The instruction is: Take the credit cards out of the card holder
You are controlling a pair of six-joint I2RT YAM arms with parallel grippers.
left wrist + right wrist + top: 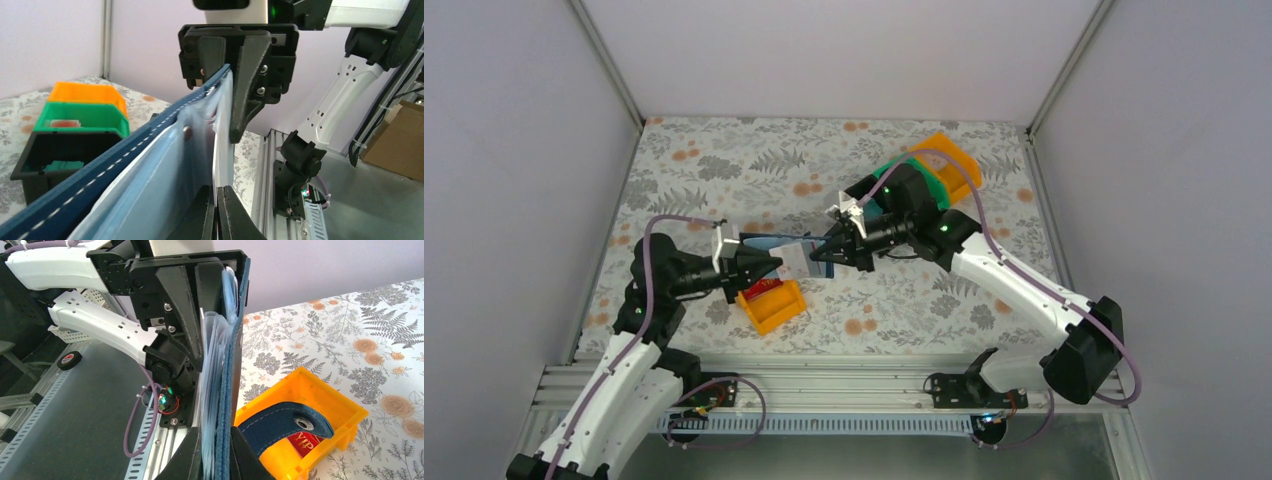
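Wallet duty today. The card holder [794,257] hangs in the air between my two arms, stretched open above the tabletop [724,165] and right over the small orange bin [759,315] near the front. My right pincer [829,250] is pressed together on the far end of it, with the navy cover and the clear sleeves [160,180] all in one bite. My left pincer [772,266] is pressed together too, on a thin pale edge among the sleeves. Card or just sleeve plastic? I can't tell from the wrist view, the layers blur into each other. The snap tab [285,422] dangles loose over the bin, and a red card [306,444] lies in there under it.

Handling-wise, here's my guess. The holder is light and floppy, so it only behaves while both ends are held taut. The stitched navy edge looks like the firmest place to anchor it. The sleeves look slick and thin, and they'll probably cling to whatever is inside. The cards themselves should be stiff, light and slippery, with almost no thickness to bite on. So I'd take a card by the bit that pokes out of the sleeve mouth and pull straight along the sleeve, not sideways. The trap is pinching sleeve and card together. If that happens the whole wallet drags along and nothing slides out.
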